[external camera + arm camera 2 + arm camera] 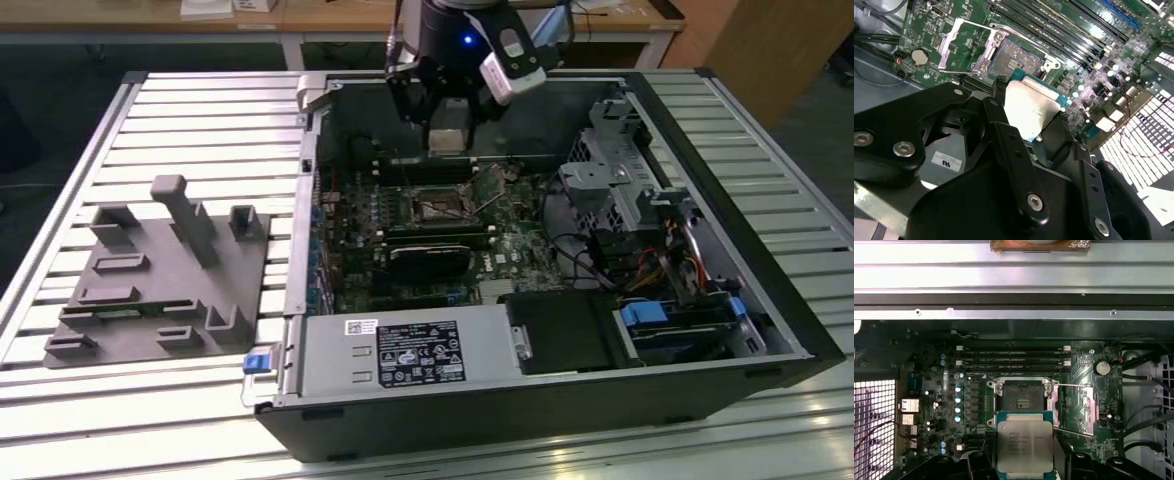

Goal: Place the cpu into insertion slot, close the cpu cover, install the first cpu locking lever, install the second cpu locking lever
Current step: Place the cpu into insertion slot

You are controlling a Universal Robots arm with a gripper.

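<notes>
The end effector (450,148) grips the cpu (1025,445) over the mobo (1086,362), not yet in the insertion slot (1023,399). In the first wrist view one cpu edge is cut off by the frame & the cpu hides part of the slot's rim. The cpu cover (1080,410) is flipped open beside the slot.

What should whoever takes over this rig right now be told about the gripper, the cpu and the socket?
Gripper: jaws shut on the cpu, which is held above the motherboard. In the first wrist view it sits close beside the insertion slot.
Insertion slot: bare, with nothing seated in it.
Cpu cover: swung open to one side of the slot.
Done: the cpu is in the grasp and over the board.
Left: cpu not yet seated, cover not closed, neither locking lever installed.
</notes>
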